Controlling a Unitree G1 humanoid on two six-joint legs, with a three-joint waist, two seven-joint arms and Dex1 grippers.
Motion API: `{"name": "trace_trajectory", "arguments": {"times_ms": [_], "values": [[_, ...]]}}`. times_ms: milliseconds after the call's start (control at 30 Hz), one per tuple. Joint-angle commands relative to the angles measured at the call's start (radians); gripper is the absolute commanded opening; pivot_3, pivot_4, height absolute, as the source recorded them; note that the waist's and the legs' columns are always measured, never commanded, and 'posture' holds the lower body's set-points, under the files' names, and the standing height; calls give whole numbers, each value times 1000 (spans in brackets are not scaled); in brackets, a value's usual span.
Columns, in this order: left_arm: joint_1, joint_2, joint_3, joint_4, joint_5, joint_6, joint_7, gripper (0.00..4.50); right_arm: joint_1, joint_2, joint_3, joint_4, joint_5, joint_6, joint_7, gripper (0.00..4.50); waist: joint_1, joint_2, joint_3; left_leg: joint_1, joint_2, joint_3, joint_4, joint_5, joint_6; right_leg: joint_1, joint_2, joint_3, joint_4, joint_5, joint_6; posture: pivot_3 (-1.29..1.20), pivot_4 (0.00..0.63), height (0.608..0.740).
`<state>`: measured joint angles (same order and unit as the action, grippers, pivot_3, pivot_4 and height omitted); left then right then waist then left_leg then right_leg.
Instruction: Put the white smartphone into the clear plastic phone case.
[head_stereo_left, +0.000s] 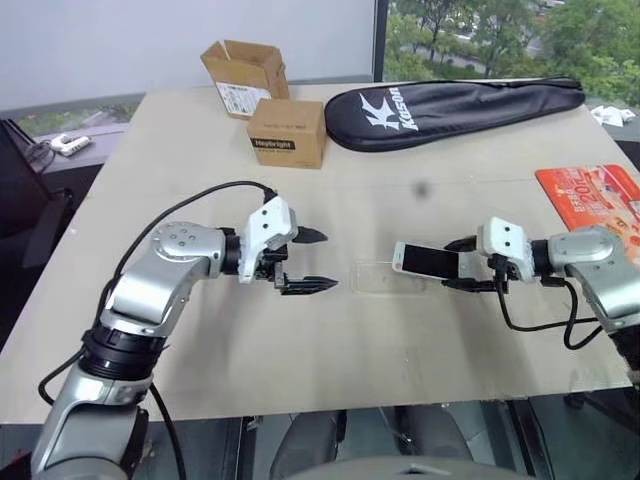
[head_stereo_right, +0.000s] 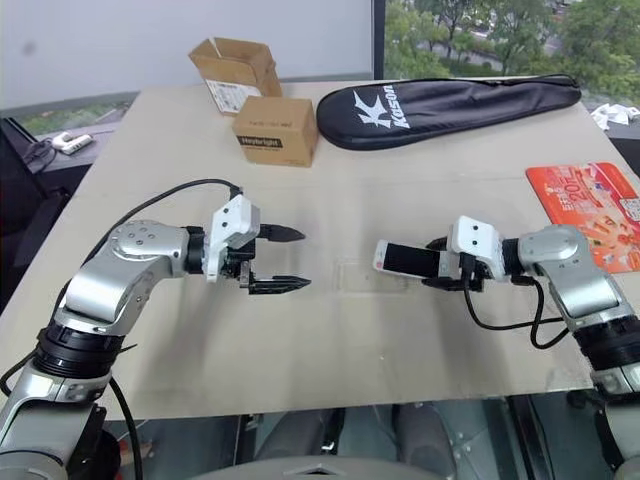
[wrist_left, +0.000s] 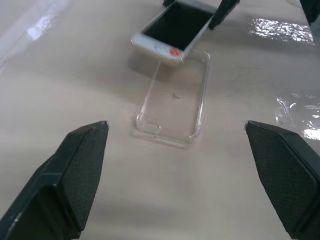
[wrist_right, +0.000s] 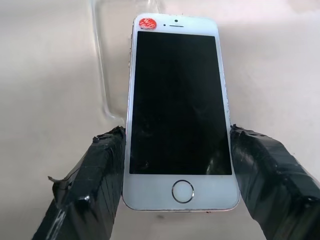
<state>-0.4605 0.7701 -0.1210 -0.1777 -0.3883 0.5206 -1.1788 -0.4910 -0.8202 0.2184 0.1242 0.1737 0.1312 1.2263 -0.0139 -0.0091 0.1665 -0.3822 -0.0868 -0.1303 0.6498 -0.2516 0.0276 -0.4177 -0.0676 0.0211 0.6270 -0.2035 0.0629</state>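
The white smartphone (head_stereo_left: 425, 260) has a dark screen and a small red sticker at its far end. My right gripper (head_stereo_left: 462, 264) is shut on its long sides and holds it a little above the table, screen up. The phone (wrist_right: 177, 110) sits squeezed between the two black pads (wrist_right: 107, 165). Its free end hangs over the near end of the clear plastic phone case (wrist_left: 175, 102), which lies flat and open side up on the table (head_stereo_left: 380, 340) between my arms. My left gripper (head_stereo_left: 312, 262) stands open to the left of the case (head_stereo_left: 385, 276), pointing toward it, with nothing between its fingers (wrist_left: 80, 170).
Two brown cardboard boxes (head_stereo_left: 285, 132) and a black racket bag (head_stereo_left: 450, 108) lie at the back of the table. A red-orange printed packet (head_stereo_left: 595, 200) lies at the right edge. The table's front edge runs just below my arms.
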Motion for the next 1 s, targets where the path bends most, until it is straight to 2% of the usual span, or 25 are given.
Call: {"name": "trace_trajectory", "arguments": {"times_ms": [33, 67, 133, 167, 200, 233, 333, 500, 667, 1000], "values": [[-22, -16, 22, 6, -38, -2, -19, 3650, -90, 9, 34, 105, -47, -121, 96, 2803, 1, 0, 0, -1, 0, 0, 0, 0, 0, -1, 0, 0, 0, 0, 0, 0, 150, 740], [-29, -26, 12, 18, -31, -17, -24, 3030, -111, 17, 40, 135, -56, -143, 112, 2803, 1, 0, 0, -1, 0, 0, 0, 0, 0, -1, -1, 0, 0, 0, 0, 0, 150, 740], [-53, -58, -5, 50, -23, -38, -29, 2333, -146, 30, 50, 186, -67, -174, 144, 2803, 2, 0, 0, -1, 0, 0, 0, 0, 0, -2, -1, 0, 0, 0, 0, 0, 150, 740], [-72, -82, -17, 76, -15, -53, -31, 2163, -160, 36, 52, 206, -67, -184, 160, 2803, 3, 0, 0, -2, 0, 0, 0, 0, 0, -2, -1, 0, 0, 0, 0, 0, 150, 740], [-94, -113, -36, 108, -2, -74, -34, 1551, -172, 38, 57, 220, -74, -188, 173, 2803, 5, 0, 0, -2, 0, 0, 0, 0, 0, -2, -1, 0, 0, 0, 0, 0, 150, 740], [-114, -142, -58, 139, 16, -101, -39, 1310, -181, 41, 62, 231, -81, -195, 186, 2803, 8, 0, 0, -2, 0, -1, 0, 0, 0, -2, -1, -1, 0, 0, 0, 0, 150, 740], [-159, -219, -102, 212, 48, -162, -47, 86, -194, 50, 70, 238, -88, -203, 212, 2803, 6, 0, 0, -2, -1, 0, 1, 0, 0, -1, -1, 0, 0, 0, 0, 0, 150, 740], [-216, -298, -169, 336, 140, -287, -49, 86, -199, 46, 85, 200, -116, -178, 223, 2803, 0, 0, 0, -2, 0, 1, 1, 0, 0, -3, -2, 2, 1, 0, 0, 0, 150, 740], [-225, -311, -203, 387, 182, -342, -81, 86, -182, 18, 93, 80, -155, -84, 211, 2803, 0, 0, 0, -2, 0, 1, 1, 0, -1, -4, -1, 2, 2, 0, 0, 0, 150, 740], [-179, -347, -223, 371, 221, -361, -66, 86, -147, 6, 103, -94, -214, 22, 175, 2803, 2, 0, 0, -3, 0, 1, 2, 0, 0, -4, -1, 2, 3, 0, 0, 0, 150, 740]]}}
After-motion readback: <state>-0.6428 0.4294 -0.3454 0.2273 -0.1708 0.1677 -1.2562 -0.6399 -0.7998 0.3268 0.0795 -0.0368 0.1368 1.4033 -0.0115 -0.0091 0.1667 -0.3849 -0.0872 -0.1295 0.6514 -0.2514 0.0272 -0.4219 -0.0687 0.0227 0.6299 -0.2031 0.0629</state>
